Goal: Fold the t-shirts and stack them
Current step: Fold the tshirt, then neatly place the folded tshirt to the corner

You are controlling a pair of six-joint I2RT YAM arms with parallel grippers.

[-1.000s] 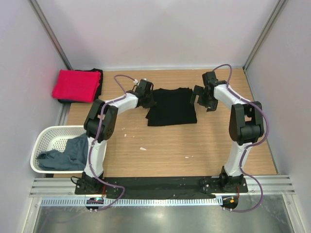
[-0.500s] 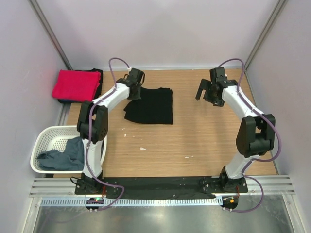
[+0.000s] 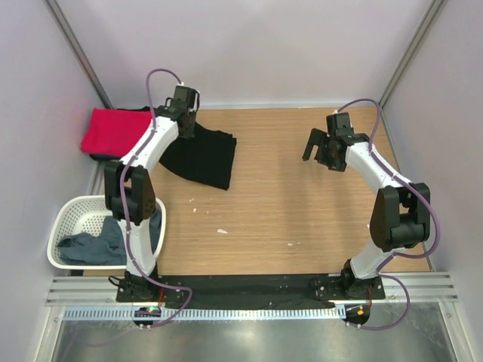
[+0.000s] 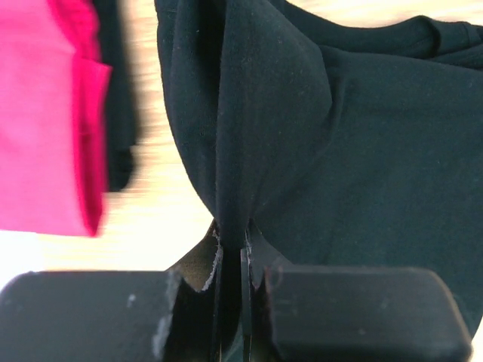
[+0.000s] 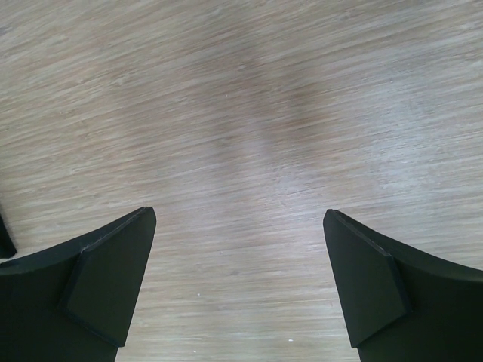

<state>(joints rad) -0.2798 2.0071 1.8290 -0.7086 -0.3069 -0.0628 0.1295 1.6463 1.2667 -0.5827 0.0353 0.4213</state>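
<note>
Grasping a pinched fold of the black t-shirt (image 3: 204,154) with the left gripper (image 4: 230,256), just right of the red t-shirt (image 3: 113,132). Trailing from there away from the red t-shirt, with long axis slanting toward the middle of the table (image 3: 302,219). Probably next to carry leftward onto the red t-shirt; nearer by the left arm. Released and empty at the right gripper (image 5: 240,279), well apart to the right. Beware of the wall (image 3: 45,90) close beyond the red t-shirt.

Left gripper (image 4: 231,260) is pinching a bunched fold of black t-shirt (image 4: 362,143); red t-shirt (image 4: 41,113) is lying just left.
</note>
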